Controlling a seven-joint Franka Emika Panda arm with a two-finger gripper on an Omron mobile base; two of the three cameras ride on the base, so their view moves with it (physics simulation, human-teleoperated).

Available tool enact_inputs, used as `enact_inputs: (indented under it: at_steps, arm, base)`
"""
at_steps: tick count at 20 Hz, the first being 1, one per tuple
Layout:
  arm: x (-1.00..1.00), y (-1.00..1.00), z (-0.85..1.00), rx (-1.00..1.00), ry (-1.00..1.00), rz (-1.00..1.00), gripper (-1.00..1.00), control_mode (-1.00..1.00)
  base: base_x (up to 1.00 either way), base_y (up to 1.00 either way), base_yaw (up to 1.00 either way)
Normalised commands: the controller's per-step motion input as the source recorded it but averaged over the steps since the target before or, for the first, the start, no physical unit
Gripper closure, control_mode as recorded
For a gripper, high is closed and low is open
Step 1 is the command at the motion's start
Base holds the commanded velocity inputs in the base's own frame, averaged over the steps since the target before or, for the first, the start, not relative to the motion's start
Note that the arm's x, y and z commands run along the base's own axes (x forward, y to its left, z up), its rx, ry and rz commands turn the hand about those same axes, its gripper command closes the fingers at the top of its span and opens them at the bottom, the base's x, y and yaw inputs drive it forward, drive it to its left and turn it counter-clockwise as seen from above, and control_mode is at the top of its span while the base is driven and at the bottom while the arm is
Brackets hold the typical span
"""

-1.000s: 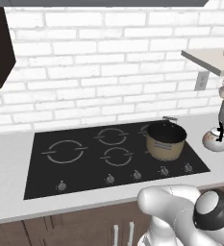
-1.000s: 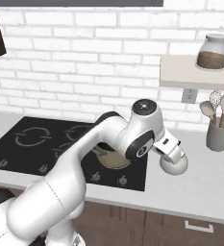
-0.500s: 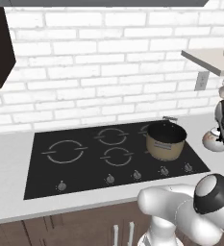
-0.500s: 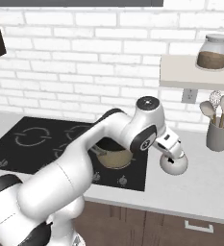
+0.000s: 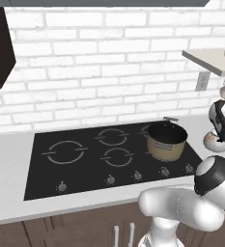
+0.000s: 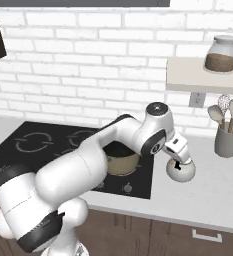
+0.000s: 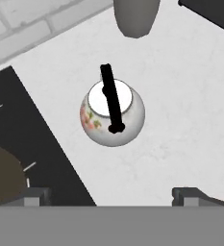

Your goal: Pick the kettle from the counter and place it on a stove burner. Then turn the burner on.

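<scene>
The kettle (image 7: 112, 113) sits on the bench (image 7: 180, 120) just off the stove (image 7: 31, 144) right edge. The gripper (image 6: 179, 161) hangs above it, jaws spread. Descend straight, straddling the black handle (image 7: 110, 98) crosswise.

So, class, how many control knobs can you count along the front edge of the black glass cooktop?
5: one at the front left, three near the middle, one at the front right. The white arm may hide more.
</scene>
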Motion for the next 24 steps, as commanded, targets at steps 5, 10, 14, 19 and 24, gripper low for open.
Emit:
enact_inputs:
  at_steps: [5,10,14,19,24]
  arm:
    - [0.27,-0.46,-0.29,0.00,0.00,0.01,-1.00,-1.00]
    - [0.12,-0.40,-0.10,0.00,0.00,0.06,-1.00,-1.00]
    - [0.16,-0.21,-0.17,0.00,-0.01,0.08,-1.00,-1.00]
    - [0.34,-0.01,-0.14,0.00,0.00,0.01,-1.00,-1.00]
    - [0.38,0.00,-0.22,0.00,0.05,0.00,-1.00,-1.00]
  base:
    - [0.00,0.00,0.00]
    - [0.00,0.00,0.00]
    - [0.00,0.00,0.00]
    - [0.00,0.00,0.00]
    - [0.00,0.00,0.00]
